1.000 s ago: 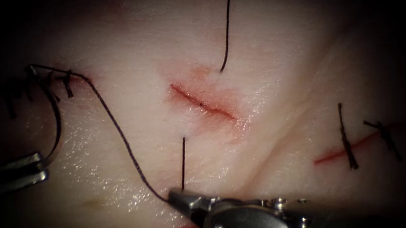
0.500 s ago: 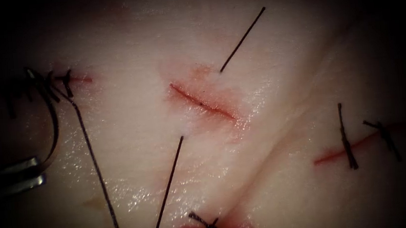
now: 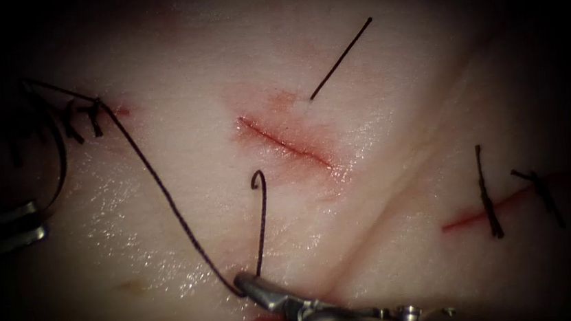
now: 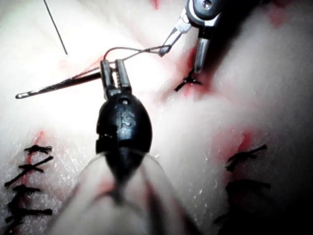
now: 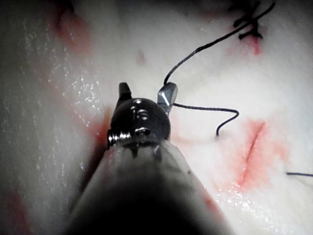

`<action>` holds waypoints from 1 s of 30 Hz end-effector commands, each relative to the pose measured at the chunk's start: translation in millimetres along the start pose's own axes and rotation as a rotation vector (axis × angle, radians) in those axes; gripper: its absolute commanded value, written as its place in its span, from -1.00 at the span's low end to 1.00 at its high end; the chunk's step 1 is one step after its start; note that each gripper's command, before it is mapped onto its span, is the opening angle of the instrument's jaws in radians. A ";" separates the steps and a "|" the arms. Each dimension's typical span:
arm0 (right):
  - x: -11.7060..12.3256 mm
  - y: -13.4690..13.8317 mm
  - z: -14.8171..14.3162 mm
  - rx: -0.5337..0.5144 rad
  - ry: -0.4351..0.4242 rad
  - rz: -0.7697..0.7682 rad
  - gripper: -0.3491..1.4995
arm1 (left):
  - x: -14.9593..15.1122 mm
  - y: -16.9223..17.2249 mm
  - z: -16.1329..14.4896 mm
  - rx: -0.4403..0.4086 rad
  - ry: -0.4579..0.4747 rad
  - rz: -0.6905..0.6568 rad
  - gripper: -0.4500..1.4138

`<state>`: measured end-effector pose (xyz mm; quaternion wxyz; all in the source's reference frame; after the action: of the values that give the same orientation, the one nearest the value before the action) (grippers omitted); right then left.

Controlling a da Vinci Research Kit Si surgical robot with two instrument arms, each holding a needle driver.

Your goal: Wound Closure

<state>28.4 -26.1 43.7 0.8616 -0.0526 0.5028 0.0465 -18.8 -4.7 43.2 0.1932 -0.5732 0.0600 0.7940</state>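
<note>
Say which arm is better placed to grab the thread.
Right, likely: the right tool lies open beside the thread below the cut; the left tool, far left, holds the needle near one end, outside the tissue.

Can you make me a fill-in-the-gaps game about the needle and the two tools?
1. The left tool grips the curved ____ near one end, off the tissue.
2. The needle is on the ____ side of the cut.
3. The right tool's jaws are ____, with the thread at one jaw.
Missing words: needle, left, open.
</note>
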 end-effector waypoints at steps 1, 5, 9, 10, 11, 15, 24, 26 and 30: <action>-0.5 0.1 -0.3 0.002 -0.003 -0.002 0.74 | -0.4 0.1 1.0 0.001 -0.001 0.006 -1.00; -1.4 0.5 -3.6 -0.018 -0.010 0.044 0.87 | -0.2 -0.3 2.2 -0.013 0.024 0.037 -1.00; -1.9 1.2 -6.0 -0.062 0.021 0.078 0.93 | -0.3 -0.5 3.2 -0.010 0.029 0.041 -1.00; -2.4 2.5 -7.5 -0.084 0.044 0.119 0.85 | -0.7 -0.6 3.3 -0.009 0.029 0.043 -1.00; -2.4 2.5 -7.5 -0.084 0.044 0.119 0.85 | -0.7 -0.6 3.3 -0.009 0.029 0.043 -1.00; -3.6 5.4 -8.3 -0.134 0.028 0.257 0.78 | -1.1 -0.2 3.3 -0.007 0.029 0.050 -1.00; -9.6 14.5 -3.9 -0.263 0.113 0.780 0.58 | -1.9 1.2 2.8 -0.003 0.032 0.067 -1.00; -10.0 15.0 -3.6 -0.277 0.138 0.813 0.56 | -1.9 1.2 2.7 -0.004 0.032 0.068 -1.00; -12.8 17.8 -1.7 -0.334 0.208 0.931 0.53 | -1.7 1.4 2.2 -0.007 0.032 0.068 -1.00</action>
<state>17.5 -8.9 53.2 0.6700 0.0376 0.5405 0.5075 -20.2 -5.8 44.7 0.1629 -0.5835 0.0795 0.7916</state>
